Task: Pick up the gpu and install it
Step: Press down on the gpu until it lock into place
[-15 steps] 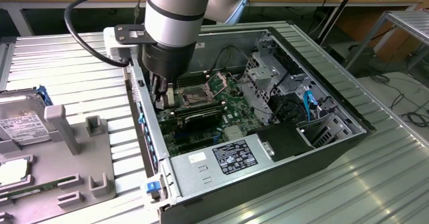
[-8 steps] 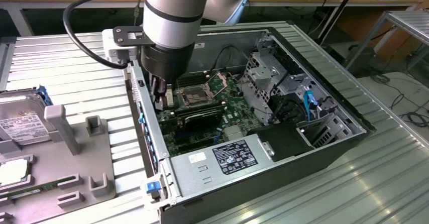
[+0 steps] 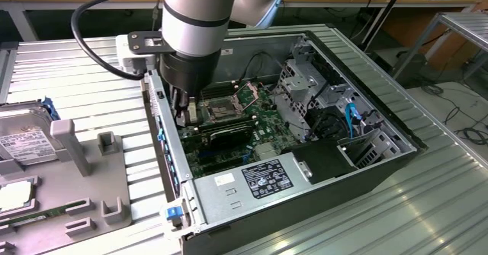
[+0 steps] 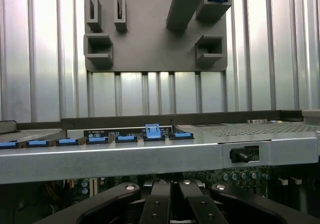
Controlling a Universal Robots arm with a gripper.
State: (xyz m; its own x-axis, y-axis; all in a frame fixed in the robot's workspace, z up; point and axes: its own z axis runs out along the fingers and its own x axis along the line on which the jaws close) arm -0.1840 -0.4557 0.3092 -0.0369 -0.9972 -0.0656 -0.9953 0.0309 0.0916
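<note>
At the exterior view's left, a grey parts tray (image 3: 91, 169) lies on the ribbed metal table (image 3: 68, 66); a silver hard drive (image 3: 23, 138) with a white label stands in its upright slots, and a narrow green memory stick (image 3: 34, 216) lies in a shallow recess near its front edge. In the wrist view the same tray (image 4: 150, 44) shows bare holder brackets. Just right of the tray stands the open computer case (image 3: 381, 112), lying on its side, with blue slot clips (image 3: 162, 146) along its near wall. Inside it the gripper (image 3: 183, 118) hovers well above the green motherboard (image 3: 259, 135), close by the square CPU socket (image 3: 225, 109). A long dark card just below the socket, seated across the board, is probably the gpu (image 3: 225, 136), though its fan cannot be made out. Whether the fingers are parted or closed cannot be told. Further right, the case holds a metal drive cage (image 3: 301, 86), blue cables (image 3: 351, 115), and a labelled power supply (image 3: 263, 178) in its front corner.
</note>
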